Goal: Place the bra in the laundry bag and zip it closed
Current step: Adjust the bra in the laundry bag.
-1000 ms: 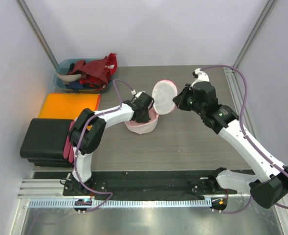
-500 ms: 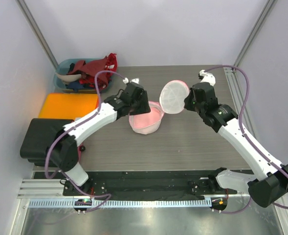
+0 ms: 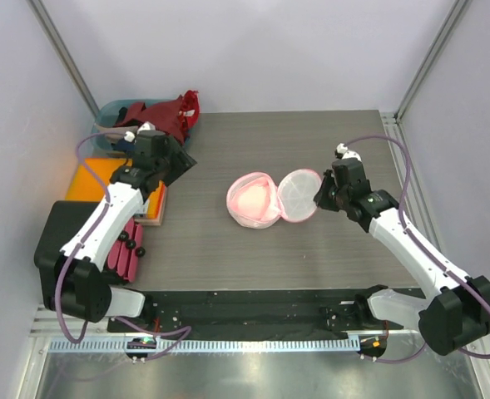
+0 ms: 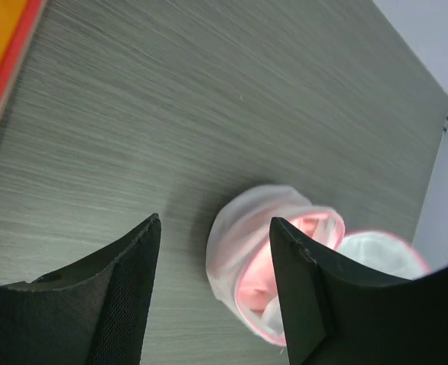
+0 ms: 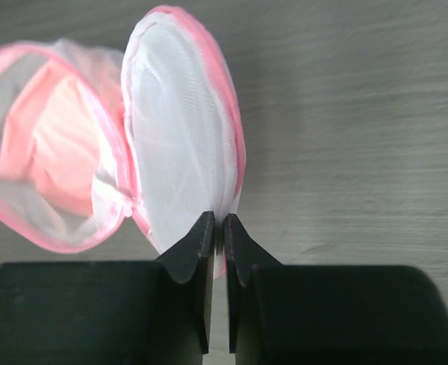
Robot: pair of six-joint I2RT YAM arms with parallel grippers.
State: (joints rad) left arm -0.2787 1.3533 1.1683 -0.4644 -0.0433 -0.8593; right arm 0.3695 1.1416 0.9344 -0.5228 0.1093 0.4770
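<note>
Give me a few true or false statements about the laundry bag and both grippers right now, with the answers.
1. The right gripper pinches the edge of the laundry bag. True.
2. The left gripper is shut on the bag. False: it is open and apart from the bag.
3. The bag is zipped closed. False: it lies open, with the pink bra showing inside.
4. A teal bin of clothes stands at the far left. True.

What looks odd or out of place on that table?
The bag lies gaping open, its lid pinched at the edge by the right gripper, the pink bra showing inside. At the far left, clothes spill out over the bin.
</note>
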